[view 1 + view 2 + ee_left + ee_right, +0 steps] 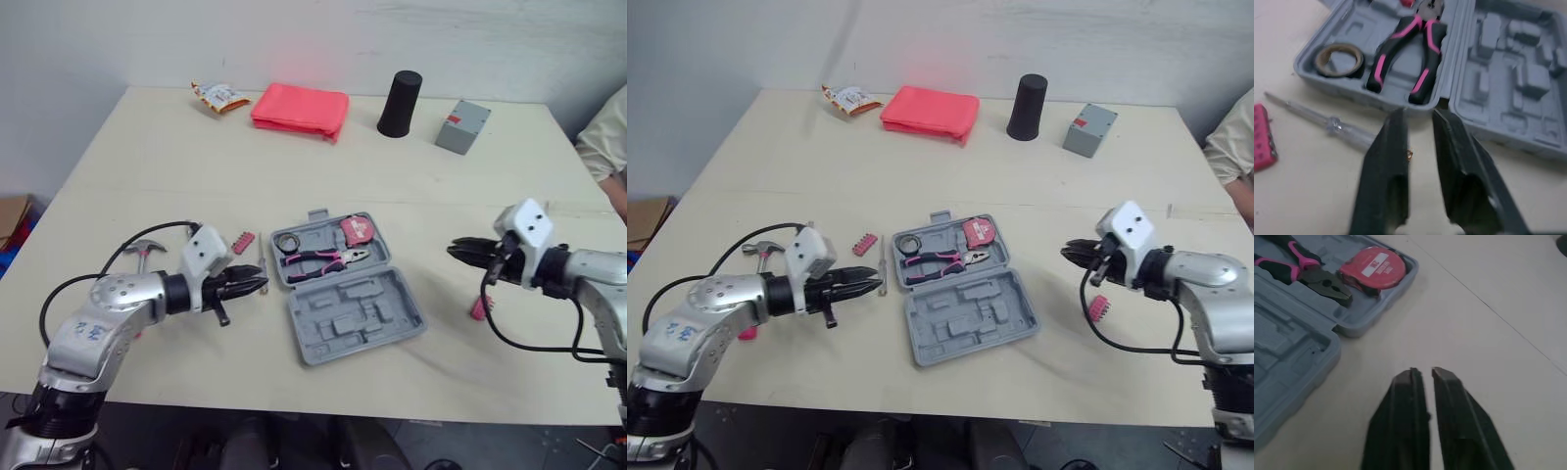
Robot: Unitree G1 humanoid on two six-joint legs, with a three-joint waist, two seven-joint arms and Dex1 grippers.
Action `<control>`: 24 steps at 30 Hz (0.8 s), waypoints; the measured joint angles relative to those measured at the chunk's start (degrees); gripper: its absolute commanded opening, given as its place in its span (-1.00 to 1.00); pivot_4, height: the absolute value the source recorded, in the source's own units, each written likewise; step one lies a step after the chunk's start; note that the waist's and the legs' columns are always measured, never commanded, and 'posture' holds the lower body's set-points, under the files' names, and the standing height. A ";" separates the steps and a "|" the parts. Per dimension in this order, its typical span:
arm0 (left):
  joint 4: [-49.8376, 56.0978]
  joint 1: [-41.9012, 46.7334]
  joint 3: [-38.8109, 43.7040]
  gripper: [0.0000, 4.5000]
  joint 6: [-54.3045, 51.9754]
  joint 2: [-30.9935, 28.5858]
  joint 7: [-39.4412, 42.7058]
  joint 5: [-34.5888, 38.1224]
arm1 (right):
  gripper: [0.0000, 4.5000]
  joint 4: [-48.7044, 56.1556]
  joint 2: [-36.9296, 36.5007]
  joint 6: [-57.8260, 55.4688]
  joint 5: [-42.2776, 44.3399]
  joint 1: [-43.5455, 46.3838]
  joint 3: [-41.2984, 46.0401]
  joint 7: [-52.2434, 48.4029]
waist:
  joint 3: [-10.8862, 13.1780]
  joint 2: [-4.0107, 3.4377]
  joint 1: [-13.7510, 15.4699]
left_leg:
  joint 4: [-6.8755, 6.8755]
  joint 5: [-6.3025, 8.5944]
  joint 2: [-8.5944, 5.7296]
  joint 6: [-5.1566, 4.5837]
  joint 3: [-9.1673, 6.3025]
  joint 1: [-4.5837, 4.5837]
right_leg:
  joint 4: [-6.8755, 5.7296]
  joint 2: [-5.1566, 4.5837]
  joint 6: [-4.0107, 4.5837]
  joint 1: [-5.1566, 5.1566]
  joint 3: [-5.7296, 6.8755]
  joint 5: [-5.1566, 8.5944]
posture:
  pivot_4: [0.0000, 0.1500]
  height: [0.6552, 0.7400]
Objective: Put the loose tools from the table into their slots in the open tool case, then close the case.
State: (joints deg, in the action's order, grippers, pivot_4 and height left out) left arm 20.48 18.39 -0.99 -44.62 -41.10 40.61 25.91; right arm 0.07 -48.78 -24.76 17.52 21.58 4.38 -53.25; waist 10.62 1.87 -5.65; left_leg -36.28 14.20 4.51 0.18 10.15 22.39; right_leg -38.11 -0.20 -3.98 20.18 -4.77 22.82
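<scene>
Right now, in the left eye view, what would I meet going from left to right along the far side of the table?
snack packet → pink folded cloth → black cup → grey box

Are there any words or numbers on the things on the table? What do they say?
No text here can be read.
White label on the tape measure: print too blurred to read.
Printing on the packet: too small to read.
Red sticker on the grey box: too small to read.
</scene>
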 measured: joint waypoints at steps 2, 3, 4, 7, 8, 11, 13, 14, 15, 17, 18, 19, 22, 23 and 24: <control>-0.42 1.96 -3.30 -0.97 -1.46 0.71 -1.12 -1.63 | -1.00 -1.01 1.62 1.23 -2.07 1.72 -2.85 0.47 | 0.00 -0.01 0.04 | -0.03 0.00 0.00 0.00 0.00 0.00 | 0.00 0.00 0.00 0.00 -0.01 0.00 | 1.00 0.88; -0.79 2.33 -5.01 -0.97 -1.52 0.70 -1.44 -2.74 | -1.00 -1.59 2.19 1.93 -3.03 2.43 -4.22 0.52 | 0.01 -0.02 0.02 | -0.02 0.00 0.00 0.00 0.02 0.00 | 0.00 0.00 0.00 0.01 -0.03 0.00 | 1.00 0.88; -1.18 2.43 -6.72 -0.97 -1.48 0.70 -1.71 -4.14 | -1.00 -2.16 2.75 2.50 -3.91 2.84 -5.24 0.54 | 0.02 -0.03 0.11 | -0.01 0.00 0.00 0.00 0.02 0.01 | 0.00 0.01 0.00 0.02 -0.03 0.01 | 1.00 0.88; -1.32 2.42 -7.26 -0.97 -1.68 1.19 -1.91 -4.77 | -1.00 -3.21 3.92 3.38 -5.55 3.51 -6.84 0.56 | 0.02 -0.04 0.42 | -0.02 0.00 0.02 0.00 0.02 0.01 | -0.02 0.01 0.00 0.04 -0.03 0.02 | 1.00 0.88; -1.32 2.42 -7.24 -0.97 -1.77 1.65 -1.97 -4.76 | -1.00 -3.59 4.63 3.60 -6.03 3.98 -7.58 0.62 | 0.03 -0.04 0.49 | -0.05 0.00 0.02 0.00 0.02 0.01 | -0.06 0.01 0.00 0.04 -0.03 0.02 | 1.00 0.88; -1.32 2.44 -7.23 -0.97 -2.49 3.34 -2.35 -4.68 | -1.00 -4.25 6.50 3.98 -6.98 4.23 -8.90 0.79 | 0.03 -0.04 0.86 | -0.15 0.00 0.02 0.00 0.02 0.01 | -0.13 0.00 0.00 0.04 -0.02 0.02 | 1.00 0.88; -1.42 2.73 -7.34 -0.97 -3.30 4.77 -2.73 -4.68 | -1.00 -4.75 7.29 4.34 -7.40 4.24 -9.26 1.00 | 0.03 -0.04 0.93 | -0.17 0.00 0.02 0.00 0.02 0.02 | -0.12 -0.01 -0.01 0.03 -0.02 0.02 | 1.00 0.88; -1.61 2.85 -7.65 -0.97 -3.42 4.99 -2.97 -4.86 | -1.00 -4.82 7.74 4.44 -7.47 4.34 -9.27 1.16 | 0.03 -0.04 0.95 | -0.17 0.00 0.02 0.00 0.01 0.02 | -0.12 0.00 -0.01 0.02 -0.01 0.02 | 1.00 0.88; -2.21 3.17 -8.25 -0.97 -3.30 4.95 -2.98 -5.44 | -1.00 -4.82 8.15 4.47 -7.58 4.40 -9.28 1.31 | 0.03 -0.04 0.96 | -0.17 0.00 0.02 0.00 0.02 0.02 | -0.12 0.00 -0.01 0.02 -0.02 0.02 | 1.00 0.88; -4.07 3.99 -9.77 -0.97 -2.81 5.13 -3.03 -6.99 | -1.00 -4.79 9.08 4.47 -7.90 4.63 -9.82 1.44 | 0.03 -0.04 0.92 | -0.18 0.00 0.02 0.00 0.02 0.01 | -0.14 0.00 -0.01 0.02 -0.01 0.02 | 1.00 0.88; -5.05 4.42 -10.38 -0.97 -2.72 5.51 -3.06 -7.50 | -1.00 -4.80 9.23 4.42 -8.03 4.62 -10.28 1.50 | 0.03 -0.04 0.88 | -0.18 0.00 0.02 0.00 0.02 0.01 | -0.15 0.00 -0.01 0.02 -0.01 0.02 | 1.00 0.88; -6.07 4.92 -10.63 -0.97 -2.75 6.33 -3.17 -7.95 | -1.00 -4.80 9.37 4.30 -8.12 4.63 -10.48 1.51 | 0.03 -0.04 0.89 | -0.18 0.00 0.02 0.00 0.02 0.02 | -0.16 0.00 -0.01 0.02 -0.01 0.02 | 1.00 0.88; -8.27 6.27 -11.24 -0.97 -1.99 7.62 -3.47 -8.85 | -1.00 -4.79 9.96 3.66 -8.18 4.64 -10.74 1.40 | 0.03 -0.04 0.86 | -0.20 0.00 0.02 0.00 0.02 0.02 | -0.20 0.01 -0.01 0.04 -0.02 0.03 | 1.00 0.88; -9.10 6.60 -11.33 -0.97 -1.30 8.00 -3.41 -9.34 | -1.00 -4.78 9.95 3.45 -8.22 4.57 -10.74 1.30 | 0.02 -0.04 0.88 | -0.20 0.00 0.02 0.00 0.02 0.02 | -0.20 0.01 -0.01 0.04 -0.02 0.03 | 1.00 0.88; -10.18 6.92 -11.34 -0.97 -0.66 8.61 -3.39 -9.78 | -1.00 -4.59 9.89 3.32 -8.25 4.39 -10.68 1.26 | 0.03 -0.04 0.95 | -0.21 0.00 0.02 0.00 0.02 0.02 | -0.20 0.01 -0.01 0.04 -0.01 0.03 | 1.00 0.88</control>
State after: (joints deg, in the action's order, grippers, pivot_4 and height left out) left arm 10.31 25.31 -12.33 -45.28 -32.49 37.22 16.12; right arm -4.52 -38.88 -21.44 9.27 25.97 -6.30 -51.99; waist 10.64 1.83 -4.70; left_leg -36.49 14.20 4.53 0.19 10.16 22.41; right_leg -38.30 -0.20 -3.99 20.22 -4.78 22.85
